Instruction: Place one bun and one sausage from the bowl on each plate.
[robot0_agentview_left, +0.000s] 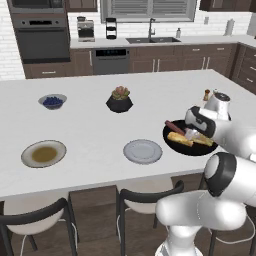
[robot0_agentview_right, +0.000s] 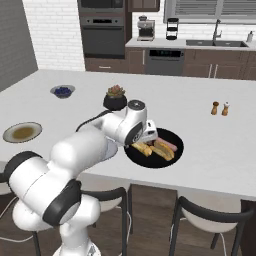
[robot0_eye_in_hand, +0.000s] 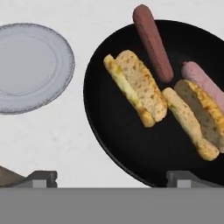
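Observation:
The black bowl (robot0_eye_in_hand: 113, 131) sits on the white island counter and holds two split golden buns (robot0_eye_in_hand: 138, 87) (robot0_eye_in_hand: 197, 116). With them lie a dark reddish-brown sausage (robot0_eye_in_hand: 153, 41) and a paler pink one (robot0_eye_in_hand: 203, 81). My gripper (robot0_eye_in_hand: 114, 177) hovers above the bowl's near rim, open wide with nothing between its fingers. In the base views the gripper (robot0_agentview_left: 192, 134) (robot0_agentview_right: 150, 132) hangs over the bowl (robot0_agentview_left: 197, 149) (robot0_agentview_right: 150, 160). The light grey plate (robot0_eye_in_hand: 30, 65) (robot0_agentview_left: 143, 151) lies bare just beside the bowl. The beige-rimmed olive-brown plate (robot0_agentview_left: 44, 153) (robot0_agentview_right: 22, 132) lies bare farther left.
A small grey bowl of blue berries (robot0_agentview_left: 52, 102) and a black faceted plant pot (robot0_agentview_left: 119, 100) stand farther back on the counter. Salt and pepper shakers (robot0_agentview_right: 220, 108) stand behind the bowl to the right. Dark-framed chairs (robot0_agentview_left: 150, 195) line the counter's near edge.

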